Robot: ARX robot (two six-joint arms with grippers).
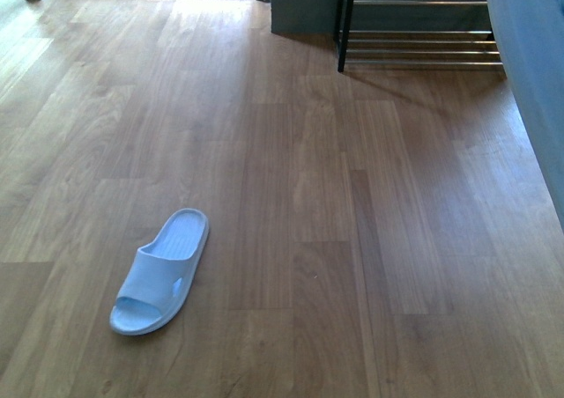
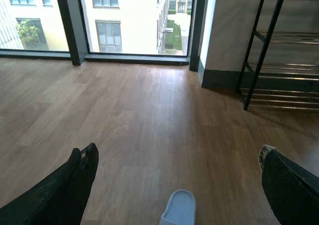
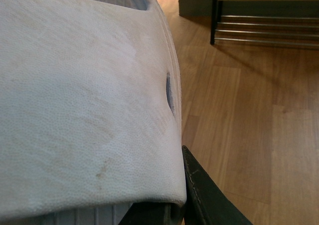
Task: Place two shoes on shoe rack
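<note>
One pale blue-white slide (image 1: 160, 273) lies on the wooden floor at the near left, toe toward me. My left gripper (image 2: 177, 160) is held open and nearly level, back from it, both dark fingers (image 2: 82, 170) spread wide and apart from it. A second slide (image 3: 84, 100) fills the right wrist view, with my right gripper (image 3: 164, 205) shut on it; one dark finger (image 3: 204, 195) presses its side. In the front view the blurred pale blue shape (image 1: 538, 81) at the right edge looks like this held slide. The black shoe rack (image 1: 414, 37) with silver rods stands at the far right, its visible tiers bare.
A grey-skirted white wall (image 1: 304, 11) stands just left of the rack (image 2: 279, 75). Floor-to-ceiling windows with dark frames (image 2: 70, 26) run along the far side. Wooden floor (image 1: 352, 239) stretches between the lying slide and the rack (image 3: 264, 21).
</note>
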